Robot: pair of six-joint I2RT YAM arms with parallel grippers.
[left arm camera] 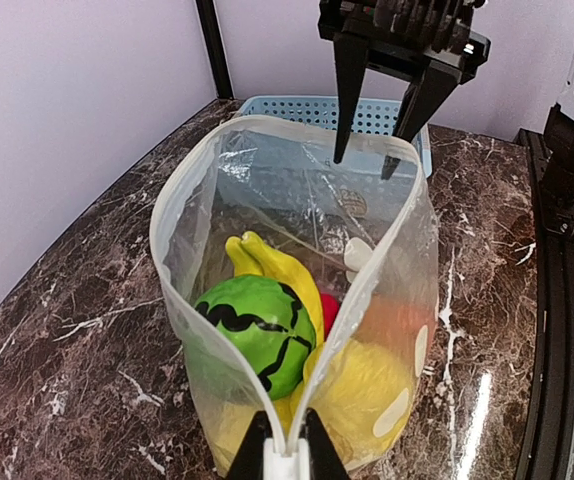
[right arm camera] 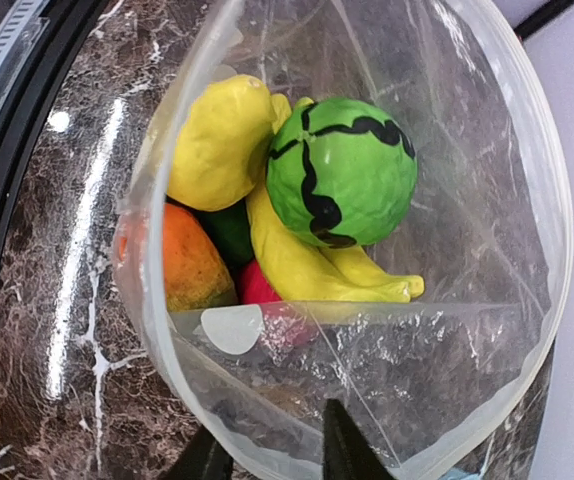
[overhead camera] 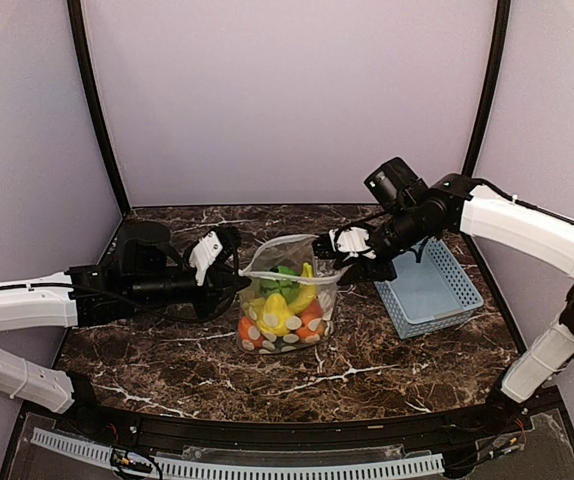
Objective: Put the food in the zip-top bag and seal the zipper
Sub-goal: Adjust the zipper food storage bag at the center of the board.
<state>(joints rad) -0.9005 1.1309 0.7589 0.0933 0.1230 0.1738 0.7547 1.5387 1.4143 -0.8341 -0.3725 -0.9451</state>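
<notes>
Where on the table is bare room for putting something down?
Bare marble lies between the zip-top bag and the near edge, also behind the bag toward the back wall. Crowded beside the bag: left gripper, right gripper, blue basket.

The left gripper (left arm camera: 285, 440) is cut off by the lower edge of its wrist view, and only its fingertips show at the rim of the bag (left arm camera: 192, 200). The right gripper (right arm camera: 270, 425) is cropped the same way. A red piece (right arm camera: 257, 286) lies mostly hidden under the bananas (right arm camera: 297, 265). A dark green piece (right arm camera: 229, 232) shows only a sliver. One corner of the basket (overhead camera: 432, 295) is behind the right gripper.
</notes>
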